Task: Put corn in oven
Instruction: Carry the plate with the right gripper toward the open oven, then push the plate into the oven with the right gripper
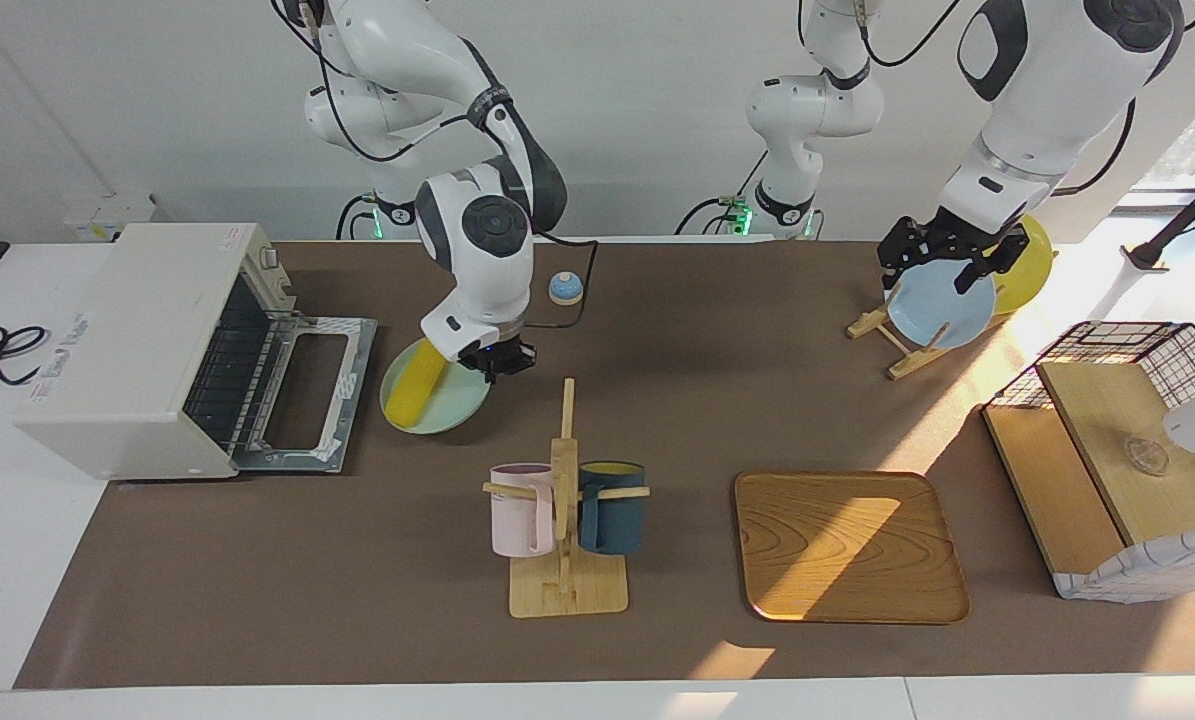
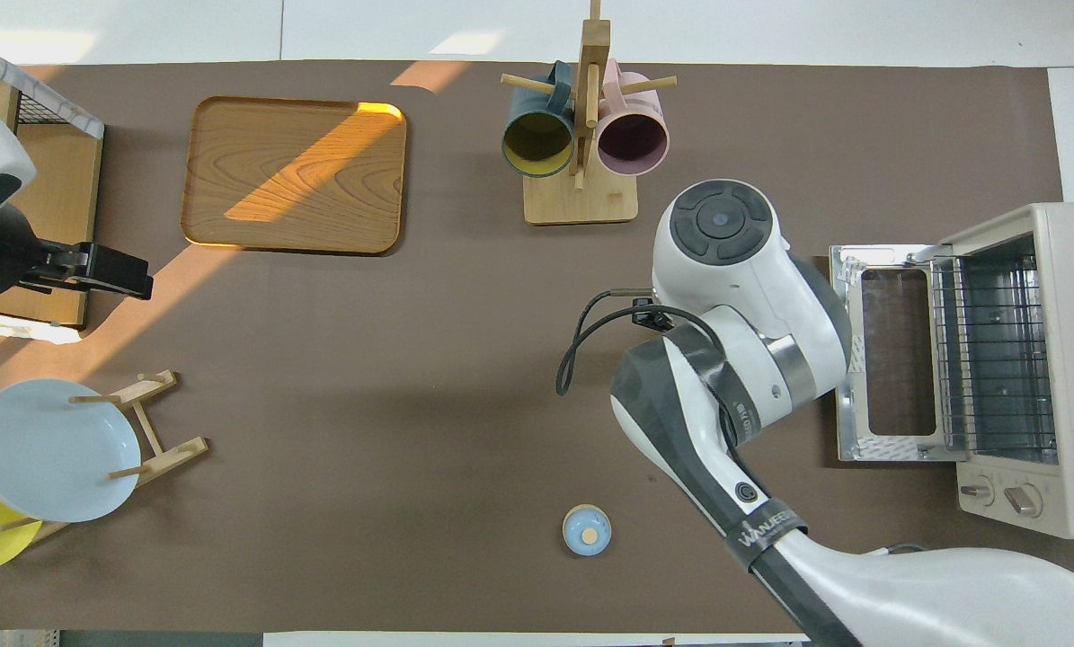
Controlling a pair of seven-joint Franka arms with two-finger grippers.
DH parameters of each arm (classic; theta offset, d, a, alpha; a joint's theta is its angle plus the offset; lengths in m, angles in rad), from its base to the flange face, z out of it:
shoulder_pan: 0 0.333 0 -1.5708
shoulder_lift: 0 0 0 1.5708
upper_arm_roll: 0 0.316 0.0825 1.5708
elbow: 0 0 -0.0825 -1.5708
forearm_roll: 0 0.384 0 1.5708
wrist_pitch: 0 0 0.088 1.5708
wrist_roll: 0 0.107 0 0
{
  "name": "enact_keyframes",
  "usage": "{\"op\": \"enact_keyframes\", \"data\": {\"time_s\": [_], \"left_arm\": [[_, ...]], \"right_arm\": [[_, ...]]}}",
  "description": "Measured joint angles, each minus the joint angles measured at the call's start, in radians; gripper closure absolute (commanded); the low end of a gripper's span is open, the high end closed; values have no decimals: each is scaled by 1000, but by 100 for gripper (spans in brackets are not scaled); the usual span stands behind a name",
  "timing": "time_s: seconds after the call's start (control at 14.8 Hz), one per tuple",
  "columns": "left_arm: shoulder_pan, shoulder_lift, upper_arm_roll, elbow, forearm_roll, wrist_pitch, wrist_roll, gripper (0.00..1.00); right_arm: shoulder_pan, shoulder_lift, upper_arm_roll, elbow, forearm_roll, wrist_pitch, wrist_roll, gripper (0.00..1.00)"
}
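Note:
The yellow corn (image 1: 412,393) lies on a pale green plate (image 1: 447,405) just in front of the oven's dropped door (image 1: 307,390). My right gripper (image 1: 498,362) is shut on that plate's rim, at the edge away from the oven. The off-white oven (image 1: 137,340) stands open at the right arm's end of the table, its rack (image 2: 995,350) bare. In the overhead view the right arm hides the corn and the plate. My left gripper (image 1: 942,268) waits open high between the plate rack and the basket.
A mug rack (image 1: 565,500) with a pink and a dark mug stands mid-table, and a wooden tray (image 1: 847,545) lies beside it. A small blue round thing (image 1: 565,288) sits near the robots. A plate rack (image 1: 887,335) holds a blue plate (image 1: 947,310) and a yellow plate (image 1: 1032,255). A wire-and-wood basket (image 1: 1127,450) stands at the left arm's end.

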Motion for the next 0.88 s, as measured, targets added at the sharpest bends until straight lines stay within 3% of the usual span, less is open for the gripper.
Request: {"op": "enact_keyframes", "data": {"time_s": [0.41,0.68,0.88], "left_arm": [[0,-1,0,-4,0,1,0,0],[6,-3,0,-4,0,1,0,0],[8,-4,2,-4,0,1,0,0]], "right_arm": [[-144,-11,-3,14,-52,-111,-162,100],[-293,-38,-4,12,-54,-141,-353,100],[-348,-44,-4,0,-54,-143,-425,100]]}}
